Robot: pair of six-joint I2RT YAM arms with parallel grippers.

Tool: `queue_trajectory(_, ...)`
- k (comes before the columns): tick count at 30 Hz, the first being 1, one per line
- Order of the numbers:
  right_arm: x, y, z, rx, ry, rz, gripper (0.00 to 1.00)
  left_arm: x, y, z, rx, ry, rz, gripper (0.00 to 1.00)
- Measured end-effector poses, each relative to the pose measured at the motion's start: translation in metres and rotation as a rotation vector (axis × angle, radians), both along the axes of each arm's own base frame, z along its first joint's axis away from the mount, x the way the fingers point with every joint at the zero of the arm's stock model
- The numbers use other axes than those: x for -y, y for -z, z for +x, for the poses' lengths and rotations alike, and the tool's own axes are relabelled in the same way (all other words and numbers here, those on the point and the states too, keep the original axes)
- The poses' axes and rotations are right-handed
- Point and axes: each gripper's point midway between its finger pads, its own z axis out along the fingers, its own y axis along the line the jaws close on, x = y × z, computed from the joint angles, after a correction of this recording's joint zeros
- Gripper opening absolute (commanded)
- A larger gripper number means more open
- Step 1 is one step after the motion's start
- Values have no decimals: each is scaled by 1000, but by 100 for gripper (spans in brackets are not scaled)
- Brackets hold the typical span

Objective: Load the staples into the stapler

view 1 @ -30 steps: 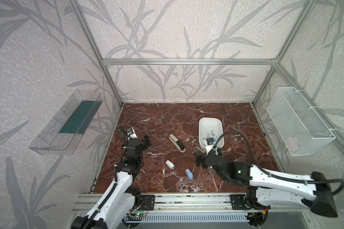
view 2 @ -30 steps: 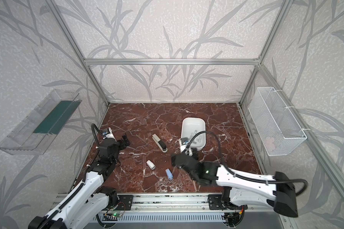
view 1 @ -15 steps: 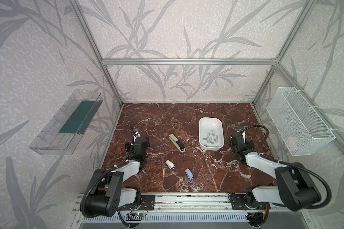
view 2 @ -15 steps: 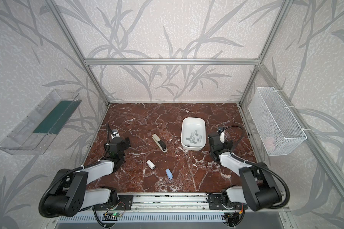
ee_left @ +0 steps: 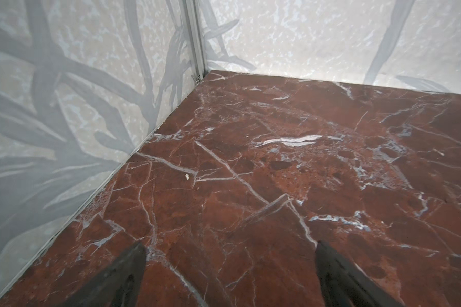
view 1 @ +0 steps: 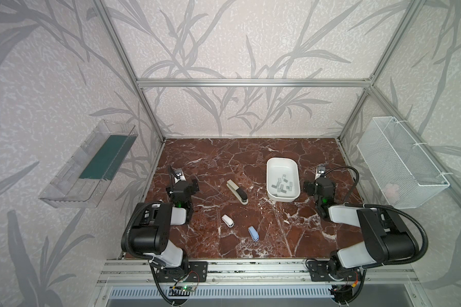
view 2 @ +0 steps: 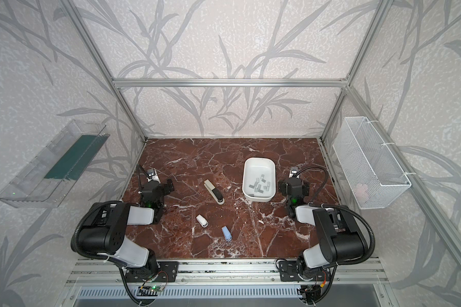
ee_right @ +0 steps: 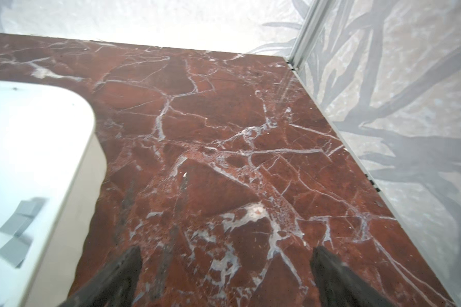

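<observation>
The staples (view 1: 282, 184) lie in a loose heap at the near end of a white plastic tray (view 1: 270, 170), right of centre on the table. They are short flat grey metal strips, thin and smooth, and they point every which way, so no one axis serves for all. The right gripper (ee_right: 226, 248) hovers just right of the tray over bare red-brown marbled tabletop (view 1: 224, 159), its dark fingers spread wide and holding nothing. In its wrist view the tray's rounded rim and a few strips show beside one finger. I judge this arm the nearer by far: the strips lie to its left, over the low tray wall.

The left gripper (ee_left: 230, 244) sits near the left wall, also spread and empty. The beige-and-black stapler (view 1: 237, 192) lies between the arms, somewhat nearer the left one, with its long axis running from far-left to near-right. A small white stapler (view 1: 228, 220) and a small blue stapler (view 1: 253, 233) lie nearer the front. No stapler looks opened yet.
</observation>
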Motion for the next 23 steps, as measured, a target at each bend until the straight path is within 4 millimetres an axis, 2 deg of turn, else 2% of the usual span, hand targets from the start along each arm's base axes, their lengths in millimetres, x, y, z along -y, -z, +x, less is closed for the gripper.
queue_trajectory(2,-4,3,1,39,-32,9,99,0,-2,1,13,-1,-4,99)
queue_trajectory(4,-7,15,-4,1,-60,15,99,0,-5,2,29,0,-6,99)
queue_trajectory(9,-12,2,4,63,-95,18,99,1,-5,2,32,3,-7,99)
queue_trajectory(23,-17,-3,9,62,-118,17,99,1,-7,3,38,5,-8,99)
